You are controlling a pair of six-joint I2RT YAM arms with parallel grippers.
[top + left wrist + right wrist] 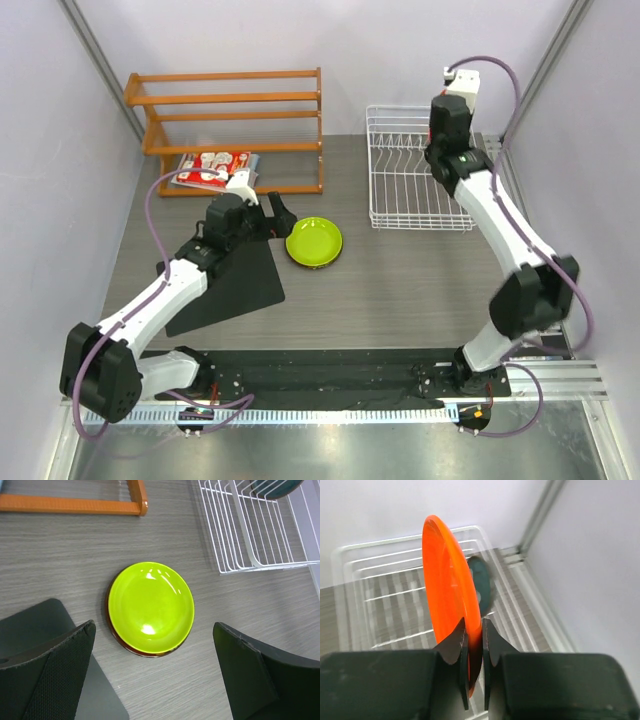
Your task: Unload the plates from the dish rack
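Note:
The lime green plate (314,242) lies on the table left of the white dish rack (400,215); in the left wrist view the lime green plate (151,607) rests on the dark red plate (121,640), of which only a rim shows. My left gripper (276,216) is open and empty, just left of this stack. My right gripper (474,642) is shut on the rim of the bright orange plate (447,585), held upright above the rack (385,580). The dark teal plate (481,582) stands in the rack behind it and also shows in the left wrist view (274,487).
An orange wooden slatted shelf (235,105) stands at the back left with a red-and-white booklet (212,168) under it. A dark mat (232,285) lies under the left arm. Walls close in on both sides.

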